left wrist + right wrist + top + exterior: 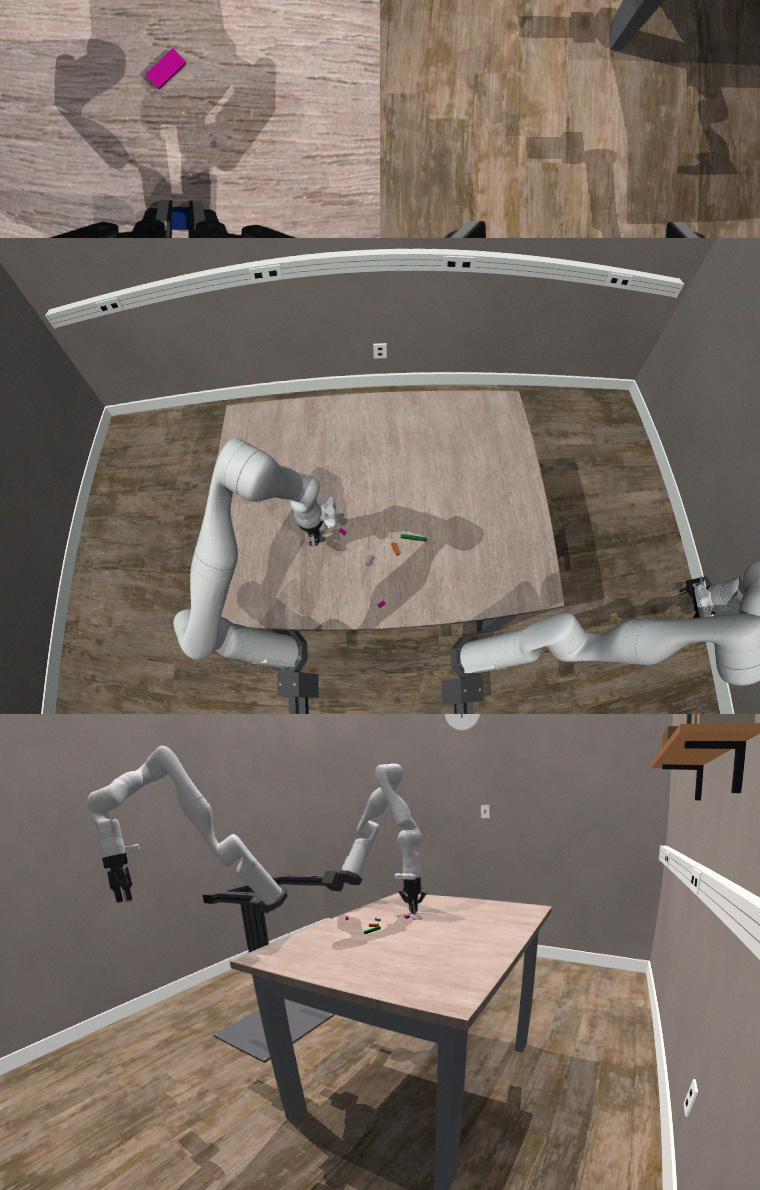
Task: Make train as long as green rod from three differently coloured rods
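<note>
My left gripper (314,543) (413,910) (180,217) is low at the table and shut on a blue rod (180,220), with a pad on each side of it. A magenta rod (342,531) (407,916) (165,68) lies flat close to it. A grey rod (369,560) (377,919), an orange rod (395,548) (374,924) and the green rod (413,537) (372,929) lie apart near the middle. A second magenta rod (381,604) (346,918) lies near the edge by the arm bases. My right gripper (123,899) (576,231) is open and empty.
The right gripper hangs over the floor (430,175), well off the table (448,451) (426,960). A table leg (630,22) shows at the top of the right wrist view. Arm shadows cross the rods' area.
</note>
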`<state>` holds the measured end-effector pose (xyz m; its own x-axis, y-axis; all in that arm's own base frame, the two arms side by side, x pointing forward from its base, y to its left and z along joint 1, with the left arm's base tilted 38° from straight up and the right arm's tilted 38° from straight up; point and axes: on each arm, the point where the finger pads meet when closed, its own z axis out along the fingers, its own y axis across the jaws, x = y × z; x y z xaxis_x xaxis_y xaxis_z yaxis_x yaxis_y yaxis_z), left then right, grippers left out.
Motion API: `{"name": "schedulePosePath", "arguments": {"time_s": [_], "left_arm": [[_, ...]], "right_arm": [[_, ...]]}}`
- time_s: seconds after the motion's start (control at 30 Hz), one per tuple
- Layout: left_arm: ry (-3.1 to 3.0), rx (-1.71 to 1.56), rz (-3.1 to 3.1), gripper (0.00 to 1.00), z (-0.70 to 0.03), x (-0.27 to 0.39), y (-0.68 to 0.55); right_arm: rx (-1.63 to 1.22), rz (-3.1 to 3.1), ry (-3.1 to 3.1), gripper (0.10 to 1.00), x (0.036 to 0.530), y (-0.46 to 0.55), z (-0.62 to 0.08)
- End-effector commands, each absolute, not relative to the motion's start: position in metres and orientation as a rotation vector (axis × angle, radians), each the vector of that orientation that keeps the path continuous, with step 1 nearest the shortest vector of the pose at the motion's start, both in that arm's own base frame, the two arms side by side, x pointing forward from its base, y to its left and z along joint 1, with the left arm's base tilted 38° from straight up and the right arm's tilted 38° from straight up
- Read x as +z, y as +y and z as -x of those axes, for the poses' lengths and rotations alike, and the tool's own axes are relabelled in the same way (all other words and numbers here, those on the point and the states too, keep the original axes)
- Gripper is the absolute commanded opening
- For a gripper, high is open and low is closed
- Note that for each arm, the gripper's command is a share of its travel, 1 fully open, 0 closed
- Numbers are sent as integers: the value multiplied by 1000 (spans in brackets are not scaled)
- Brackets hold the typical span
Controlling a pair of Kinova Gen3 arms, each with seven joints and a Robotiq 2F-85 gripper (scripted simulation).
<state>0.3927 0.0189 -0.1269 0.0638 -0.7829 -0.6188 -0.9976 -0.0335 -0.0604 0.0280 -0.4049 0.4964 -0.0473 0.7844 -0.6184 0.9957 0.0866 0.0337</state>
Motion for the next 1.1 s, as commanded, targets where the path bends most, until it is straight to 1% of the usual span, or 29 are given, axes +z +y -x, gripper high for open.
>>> {"name": "schedulePosePath", "arguments": {"time_s": [0.0,0.37,0.8,1.07], "left_arm": [[1770,586,1868,140,-393,-127,18],[1770,586,1868,140,-393,-121,14],[1770,586,1868,140,-391,-56,-38],[1770,586,1868,140,-390,-48,-44]], "right_arm": [[-570,-1747,1883,1000,497,-405,-28],[-570,-1747,1883,1000,497,-405,-28],[-570,-1747,1883,1000,497,-405,-28],[-570,-1747,1883,1000,497,-405,-28]]}}
